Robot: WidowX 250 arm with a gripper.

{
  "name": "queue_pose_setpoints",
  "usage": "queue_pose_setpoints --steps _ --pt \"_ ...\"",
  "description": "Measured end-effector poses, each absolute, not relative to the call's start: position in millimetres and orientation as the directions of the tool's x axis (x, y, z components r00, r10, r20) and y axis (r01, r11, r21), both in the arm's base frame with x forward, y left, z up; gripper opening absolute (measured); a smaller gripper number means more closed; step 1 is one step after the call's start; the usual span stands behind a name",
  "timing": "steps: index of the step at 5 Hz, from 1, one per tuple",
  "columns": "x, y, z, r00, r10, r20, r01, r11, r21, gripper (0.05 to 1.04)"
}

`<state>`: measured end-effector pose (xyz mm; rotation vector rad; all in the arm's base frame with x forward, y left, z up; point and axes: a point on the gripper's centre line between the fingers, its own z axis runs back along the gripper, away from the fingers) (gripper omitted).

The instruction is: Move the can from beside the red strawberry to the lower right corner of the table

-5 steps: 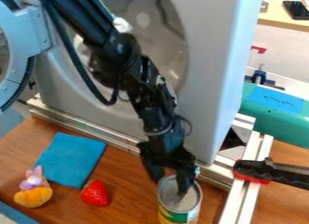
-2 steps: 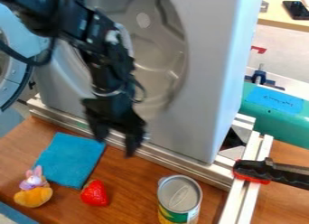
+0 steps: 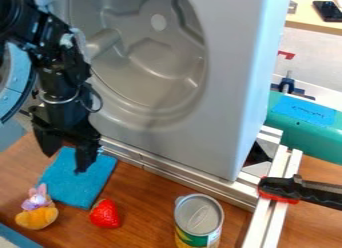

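Observation:
The gripper (image 3: pixel 65 164) hangs at the left over the upper part of a blue cloth (image 3: pixel 80 184), its two fingers apart with nothing between them. Below the cloth's lower left corner sits a small bunny toy (image 3: pixel 38 209) with a purple and orange body. A red strawberry (image 3: pixel 105 214) lies by the cloth's lower right corner. Farther right, near the front edge of the view, a tin can (image 3: pixel 199 219) stands upright.
Behind the table (image 3: pixel 150 202) stands a grey washing machine front (image 3: pixel 224 117) with a round opening, and its door is at the left. Metal rails (image 3: pixel 190 184) run along its base. A black and red clamp (image 3: pixel 300 191) juts in from the right.
From over the can, my gripper has moved left and up to the blue cloth. The can, strawberry, toy and cloth have stayed where they were.

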<state>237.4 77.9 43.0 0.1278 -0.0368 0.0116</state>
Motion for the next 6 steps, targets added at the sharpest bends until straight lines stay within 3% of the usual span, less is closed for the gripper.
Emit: queue_pose_setpoints --steps 2,3,4,5,6 --pt "219.0 52.0 13.9 0.991 -0.134 0.016 0.134 0.991 -0.026 1.001" --pt "216.6 46.2 8.9 0.991 -0.132 0.024 0.132 0.991 -0.003 1.001" --pt "212.4 42.5 -3.1 0.991 0.091 0.096 -0.101 0.99 0.097 1.001" --pt "206.6 29.8 -14.9 0.927 0.335 0.167 -0.352 0.932 0.085 1.001" --pt "205.3 18.1 -19.5 0.86 0.482 0.169 -0.497 0.866 0.058 1.001"
